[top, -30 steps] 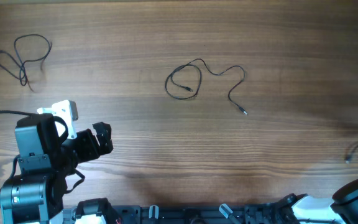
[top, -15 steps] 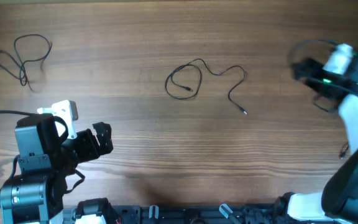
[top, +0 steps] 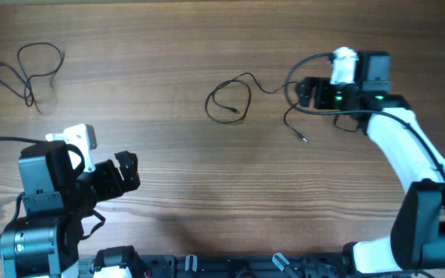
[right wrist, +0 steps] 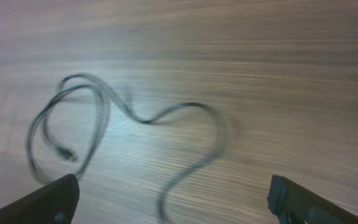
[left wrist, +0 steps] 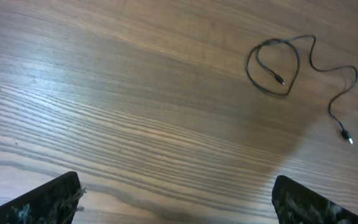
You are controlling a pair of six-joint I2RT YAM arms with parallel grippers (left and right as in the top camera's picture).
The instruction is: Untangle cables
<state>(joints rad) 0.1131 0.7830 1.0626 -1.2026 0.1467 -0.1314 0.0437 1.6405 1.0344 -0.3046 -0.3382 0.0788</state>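
Three thin black cords, one at the right edge, with small plug ends on the brown wood-grain counter, well apart from each other.

At ten o'clock of the overhead view: first thin black cord, a small loose loop with its ends crossed beneath it, alone near the far corner.

Just beyond centre, toward twelve o'clock: second thin black cord, one round loop on its nine o'clock side, then a wavy tail out toward three o'clock and down to a small plug end at five o'clock.

Right gripper on a white-and-black arm stretched in from four o'clock, directly above the bend of that tail. Jaws spread wide, pinching nothing. Over the cord, not touching it. Right wrist view blurred, with the loop at nine o'clock, the tail across the middle, and dark fingertips in the bottom corners.

Left gripper at eight o'clock, well apart from all three cords. Jaws spread wide over bare wood, fingertips in the bottom corners of its own view, second cord at one o'clock there.
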